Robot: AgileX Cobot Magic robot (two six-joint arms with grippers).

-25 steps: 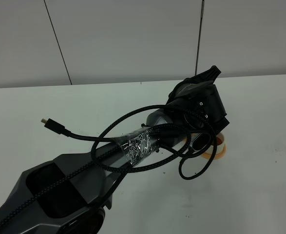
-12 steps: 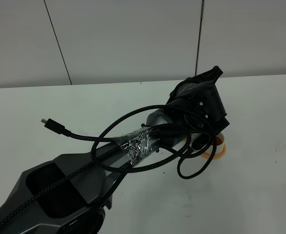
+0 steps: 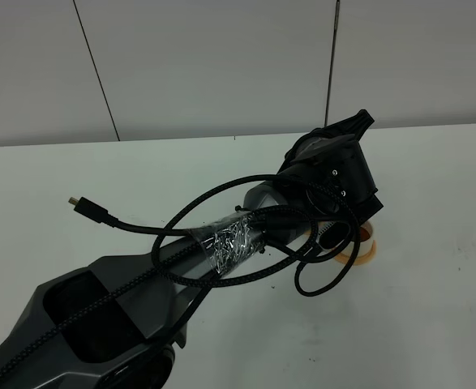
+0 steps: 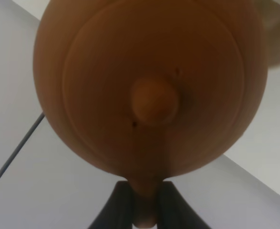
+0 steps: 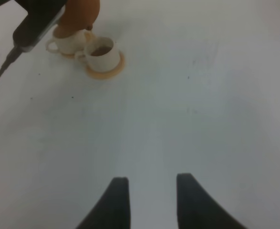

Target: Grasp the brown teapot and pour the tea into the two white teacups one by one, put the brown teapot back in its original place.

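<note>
The brown teapot (image 4: 149, 90) fills the left wrist view, lid knob toward the camera. My left gripper (image 4: 146, 210) is shut on its handle. In the right wrist view the teapot (image 5: 81, 13) hangs tipped over the farther white teacup (image 5: 67, 42). The nearer white teacup (image 5: 101, 53) holds dark tea (image 5: 100, 49) and stands on an orange saucer (image 5: 108, 70). My right gripper (image 5: 149, 200) is open and empty, low over bare table well short of the cups. From the high view the left arm's wrist (image 3: 331, 174) hides the teapot and most of the cups.
An orange saucer's rim (image 3: 361, 253) peeks out under the left wrist. Black cables (image 3: 181, 219) loop around the left arm. The white table (image 3: 432, 308) stretches to the right and front. A grey wall (image 3: 221, 65) stands behind.
The left wrist has shifted very slightly to the right with the teapot in its grip. Nothing else has moved.
</note>
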